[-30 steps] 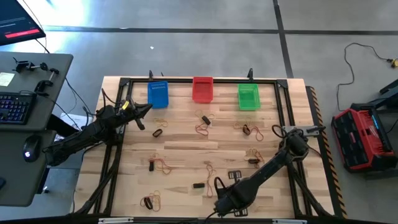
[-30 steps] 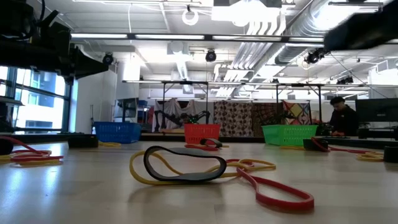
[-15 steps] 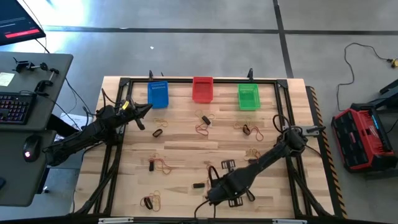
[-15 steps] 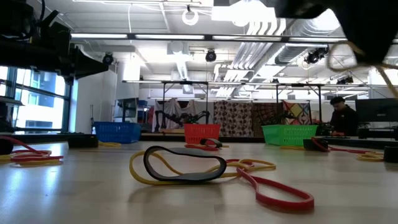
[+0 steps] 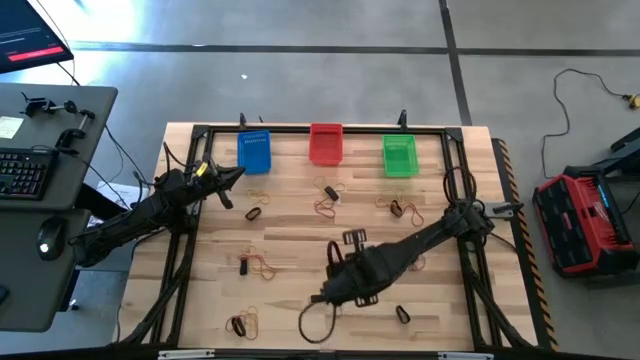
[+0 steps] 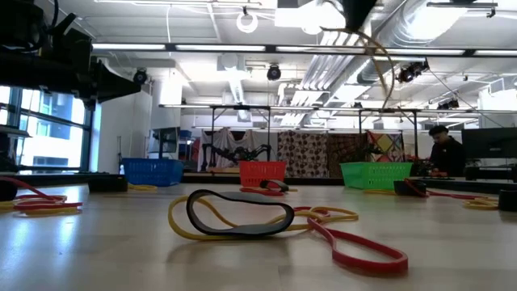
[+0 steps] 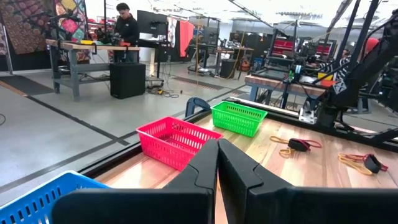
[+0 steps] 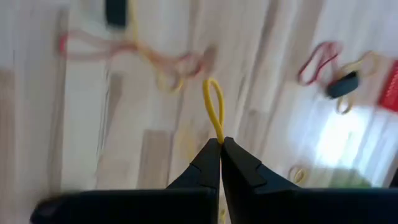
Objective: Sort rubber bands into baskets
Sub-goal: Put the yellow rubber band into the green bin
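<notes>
Yellow rubber band [image 8: 213, 106] pinched in the right gripper [image 8: 220, 144] above the middle of the wooden table [image 5: 290, 238].
Three baskets stand in a row at the far edge: one blue basket [image 5: 254, 152], one red basket [image 5: 326, 144], one green basket [image 5: 399, 155]. Loose bands lie scattered over the boards in about ten small clusters; an exact count cannot be made. The right wrist view shows the held loop hanging from the closed fingertips. The left gripper [image 7: 217, 151] waits closed and empty near the blue basket. The low view shows a black band [image 6: 239, 215] lying over a yellow one, with a red band [image 6: 355, 249] beside them.
</notes>
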Controlling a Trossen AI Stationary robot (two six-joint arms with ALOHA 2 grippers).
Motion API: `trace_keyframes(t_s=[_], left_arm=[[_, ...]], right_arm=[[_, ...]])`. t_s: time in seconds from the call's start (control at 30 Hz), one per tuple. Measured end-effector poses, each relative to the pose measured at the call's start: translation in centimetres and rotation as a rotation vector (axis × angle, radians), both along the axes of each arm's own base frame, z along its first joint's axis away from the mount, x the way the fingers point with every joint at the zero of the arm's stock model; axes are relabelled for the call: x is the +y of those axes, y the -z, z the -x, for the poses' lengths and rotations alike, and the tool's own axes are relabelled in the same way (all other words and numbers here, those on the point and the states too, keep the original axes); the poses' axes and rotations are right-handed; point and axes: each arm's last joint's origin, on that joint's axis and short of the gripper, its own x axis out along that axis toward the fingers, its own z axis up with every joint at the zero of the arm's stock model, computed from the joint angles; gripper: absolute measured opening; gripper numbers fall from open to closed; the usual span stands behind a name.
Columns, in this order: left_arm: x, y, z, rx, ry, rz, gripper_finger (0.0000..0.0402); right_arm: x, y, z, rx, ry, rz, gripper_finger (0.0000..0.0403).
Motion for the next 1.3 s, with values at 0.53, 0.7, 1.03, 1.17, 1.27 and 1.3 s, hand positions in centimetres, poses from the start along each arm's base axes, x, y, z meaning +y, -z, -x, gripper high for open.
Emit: trace_keyframes(t_s=[0.53, 0.7, 1.03, 1.17, 1.27, 1.3], left_arm=[[0.0, 0.0, 0.0, 0.001, 0.001, 0.001, 0.0003], [0.0, 0.0, 0.0, 0.002, 0.001, 0.001, 0.0003], [0.0, 0.0, 0.0, 0.002, 0.001, 0.001, 0.0003], [0.0, 0.0, 0.0, 0.002, 0.001, 0.001, 0.0003], [0.0, 0.0, 0.0, 0.002, 0.001, 0.001, 0.0003], [0.0, 0.0, 0.0, 0.002, 0.001, 0.001, 0.0003]], right_arm=[[-10.5, -8.7, 2.7, -0.241, 0.133, 0.124, 0.0000], [-14.0, -10.8, 4.0, -0.300, 0.207, 0.183, 0.0000], [-19.5, -13.7, 6.8, -0.364, 0.345, 0.251, 0.0000], [-21.3, -14.4, 7.9, -0.382, 0.405, 0.263, 0.0000], [-22.7, -14.9, 8.7, -0.393, 0.455, 0.286, 0.0000], [-23.1, -15.0, 8.9, -0.394, 0.473, 0.295, 0.0000]])
